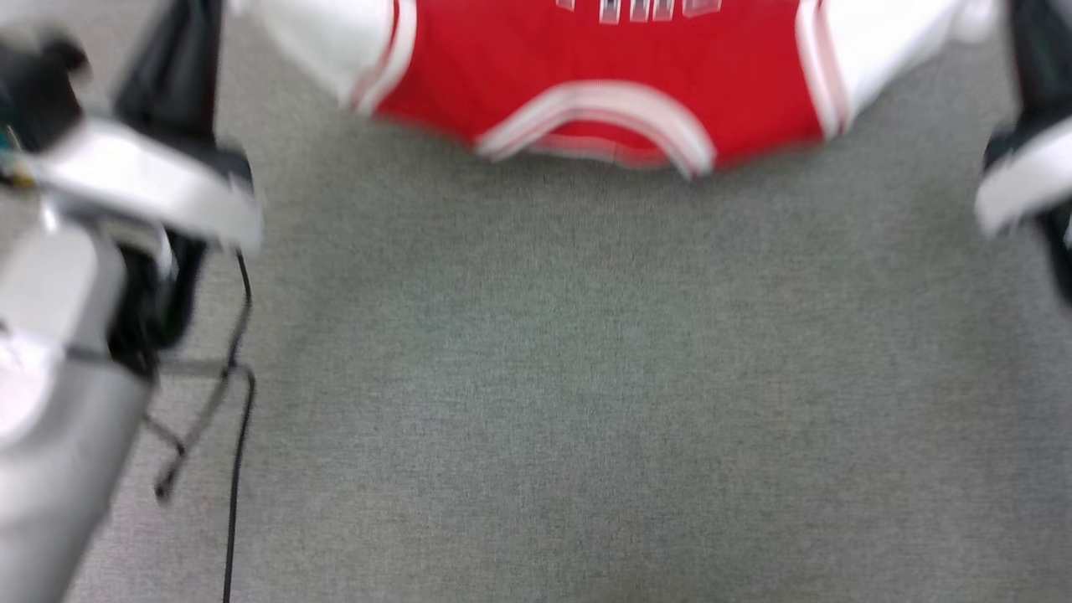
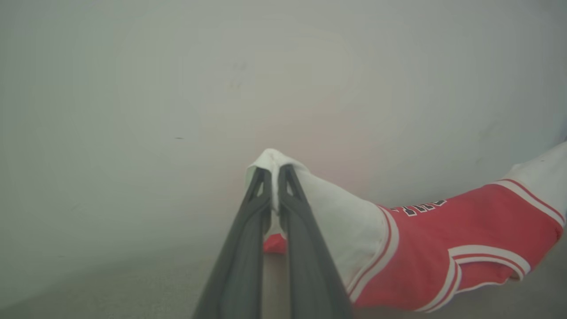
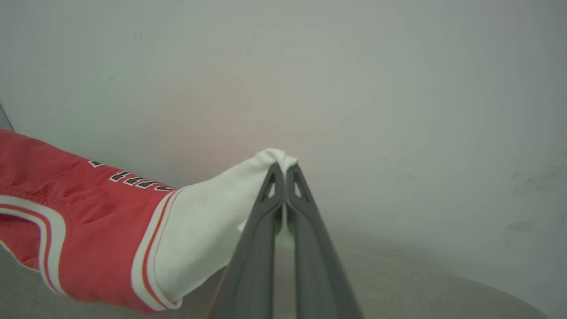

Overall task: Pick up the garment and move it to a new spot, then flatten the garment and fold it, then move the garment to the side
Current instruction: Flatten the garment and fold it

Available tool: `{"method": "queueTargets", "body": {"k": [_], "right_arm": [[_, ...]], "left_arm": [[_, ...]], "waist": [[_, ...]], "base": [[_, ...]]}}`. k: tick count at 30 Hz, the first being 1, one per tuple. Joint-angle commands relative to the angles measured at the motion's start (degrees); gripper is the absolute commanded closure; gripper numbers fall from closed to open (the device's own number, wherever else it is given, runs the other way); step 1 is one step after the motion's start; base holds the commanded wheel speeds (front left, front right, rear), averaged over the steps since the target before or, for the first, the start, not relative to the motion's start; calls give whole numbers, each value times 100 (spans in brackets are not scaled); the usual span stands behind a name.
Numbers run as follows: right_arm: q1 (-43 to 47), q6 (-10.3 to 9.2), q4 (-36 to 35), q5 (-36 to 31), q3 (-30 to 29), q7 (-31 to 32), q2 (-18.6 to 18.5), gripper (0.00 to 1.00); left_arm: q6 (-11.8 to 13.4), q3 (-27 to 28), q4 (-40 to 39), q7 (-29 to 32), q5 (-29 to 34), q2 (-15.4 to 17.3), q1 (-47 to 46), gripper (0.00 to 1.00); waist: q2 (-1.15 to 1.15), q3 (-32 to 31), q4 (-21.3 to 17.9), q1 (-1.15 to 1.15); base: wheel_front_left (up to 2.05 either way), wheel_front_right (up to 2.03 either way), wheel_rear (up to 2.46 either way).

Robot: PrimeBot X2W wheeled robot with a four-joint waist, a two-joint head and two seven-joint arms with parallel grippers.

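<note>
Pressed almost together, the long dark left gripper and right gripper each pinch 1 sleeve tip of the red white-sleeved jersey shirt, stretched between them over the grey cloth-covered table top.

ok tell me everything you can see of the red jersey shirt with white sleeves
The red short-sleeved jersey shirt looks like thin mesh knit, with white sleeves, red-white striped trim at neckline and armholes, and black-and-white block lettering. It hangs stretched above the grey cloth-covered table top, neckline sagging, each sleeve end pinched: one by the shut left gripper, one by the shut right gripper.
</note>
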Motion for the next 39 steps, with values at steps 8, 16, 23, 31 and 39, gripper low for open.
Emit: {"method": "queueTargets", "body": {"k": [8,16,23,31,39], "right_arm": [[2335,-9,-521,93,-358,102,65,100],[4071,-9,-892,-5,-959,414,269,100],[5046,-10,-1112,-171,-1378,640,429,100],[5931,-11,-1199,-319,-1742,985,556,100],[6002,-11,-1140,-370,-1823,1171,691,100]], "left_arm": [[401,734,-675,-26,-35,-223,2626,100],[355,1039,-538,-27,38,-513,4258,100],[382,1189,-320,-27,101,-636,5024,100],[335,1249,-53,-27,182,-805,5554,100],[243,1185,30,-27,409,-1057,5408,100]], "waist": [[0,-962,-52,1],[0,-1489,-57,1],[0,-1720,-87,1],[0,-1799,-39,1],[0,-1827,22,1]], "base": [[0,0,0],[0,0,0],[0,0,0],[0,0,0],[0,0,0]]}}
